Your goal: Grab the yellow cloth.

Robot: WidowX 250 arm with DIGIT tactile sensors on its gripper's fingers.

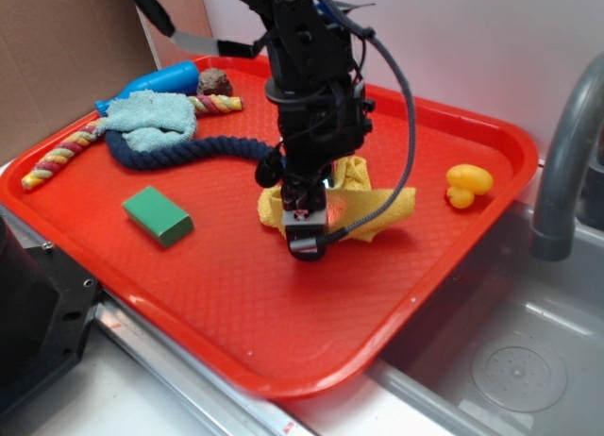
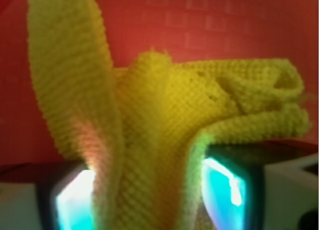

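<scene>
One yellow cloth (image 1: 382, 205), mustard-coloured with a nubby woven texture, lay bunched near the middle of a red tray (image 1: 236, 304). The gripper (image 1: 307, 230) was closing on a raised fold of it; the wrist view showed the fabric (image 2: 149, 140) between both pads. Also on the tray: one green block (image 1: 158, 215), one rubber duck (image 1: 467, 184), one light blue cloth (image 1: 151, 115), and two ropes.
</scene>
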